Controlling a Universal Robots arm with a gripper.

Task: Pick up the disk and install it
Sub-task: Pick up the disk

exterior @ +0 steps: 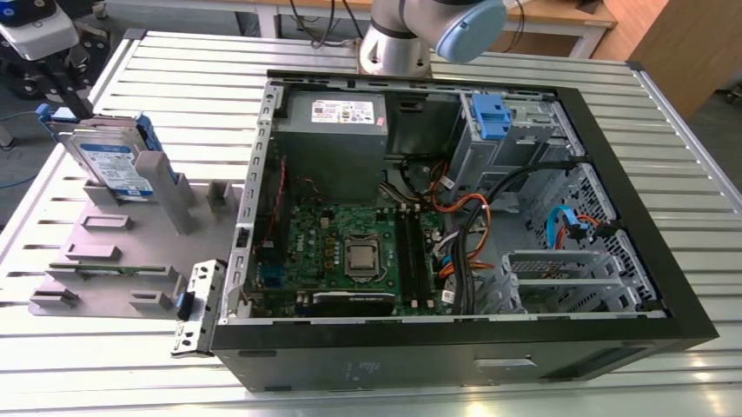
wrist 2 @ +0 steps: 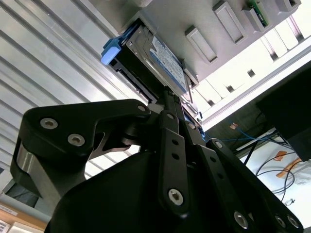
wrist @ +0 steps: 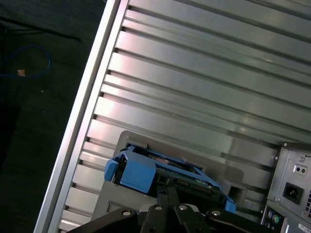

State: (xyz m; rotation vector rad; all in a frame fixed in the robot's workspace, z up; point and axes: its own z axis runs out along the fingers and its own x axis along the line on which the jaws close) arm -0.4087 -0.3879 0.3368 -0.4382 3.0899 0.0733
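— Tabletop (exterior: 696, 156), open case (exterior: 406, 365), grey holder (exterior: 139, 239): where is the disk (exterior: 110, 161)?
— Upright in that holder, at the exterior view's left, apart from the case. My gripper (exterior: 69, 100) sits at its blue-bracketed edge; whether it pinches, I cannot tell. A square grip and straight lift seem wisest.
— Labels?
— White-and-blue label (wrist 2: 167, 60) on its face; print unreadable.

table (exterior: 116, 365) (slatted metal) | grey fixture plate (exterior: 139, 249) | open computer case (exterior: 406, 365) beside it

A ribbed metal table (exterior: 684, 139) stands on dark floor (wrist: 29, 145), a wooden desk (exterior: 557, 12) behind it.
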